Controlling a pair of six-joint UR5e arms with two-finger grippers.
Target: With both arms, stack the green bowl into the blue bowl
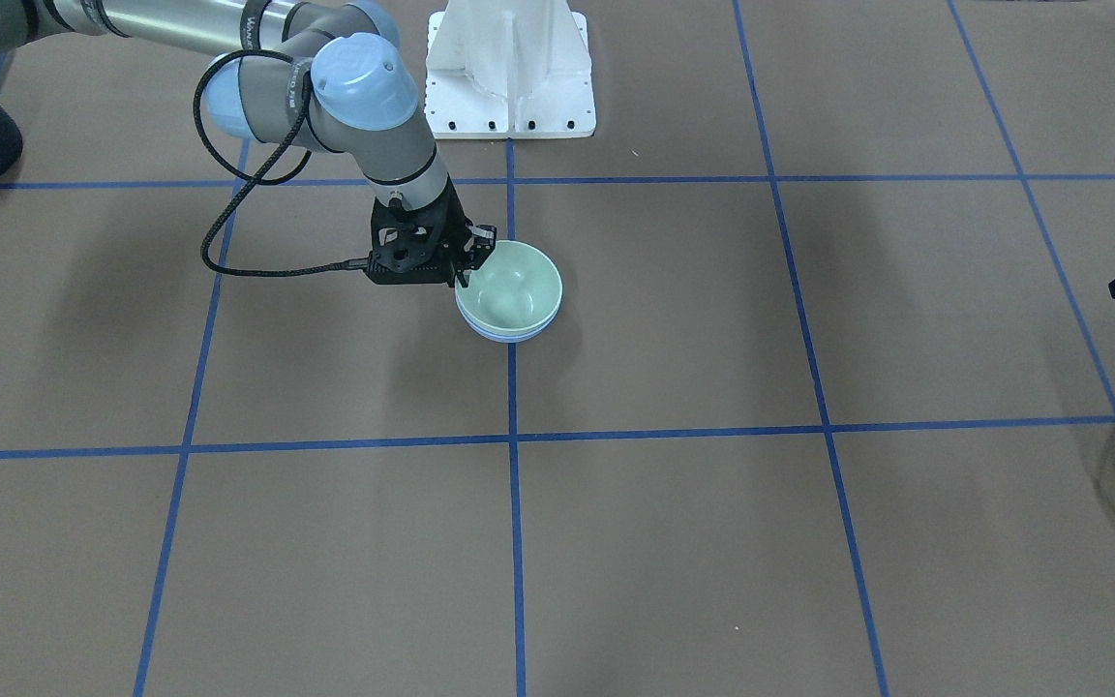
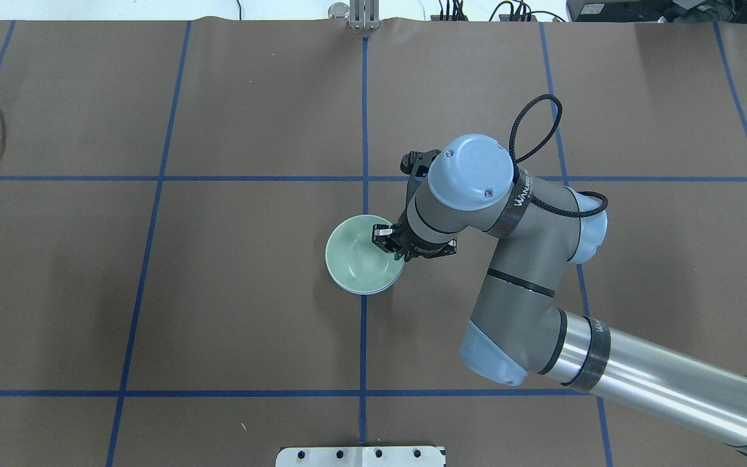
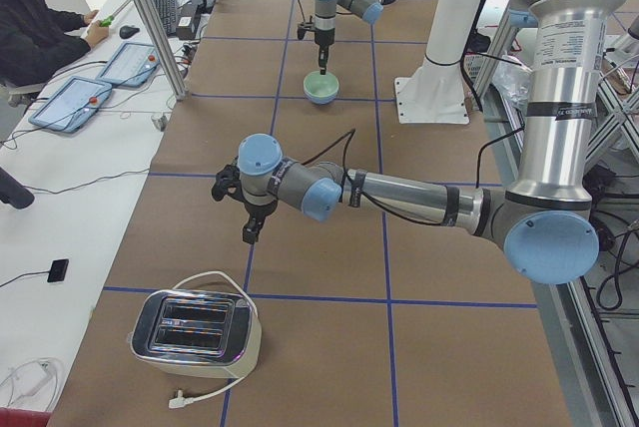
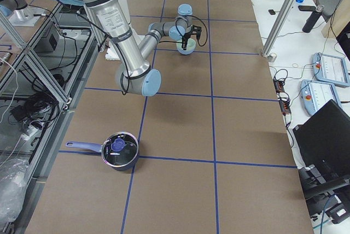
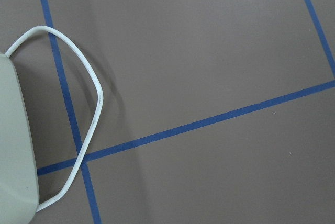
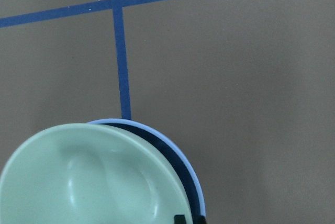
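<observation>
On a brown table (image 1: 712, 542) gridded with blue tape (image 1: 515, 542), the right gripper (image 1: 468, 269) pinches the green bowl (image 1: 514, 286), nested in the blue bowl (image 1: 507, 336). The left gripper (image 3: 249, 235) is spread wide.

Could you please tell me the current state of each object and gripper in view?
green bowl: nested in the blue bowl, slightly off-centre.
blue bowl: upright, underneath it.
right gripper: shut on the green bowl's rim.
left gripper: holding nothing; wide open.
toaster: unplugged, plug lying loose.
pot: lid on.
</observation>
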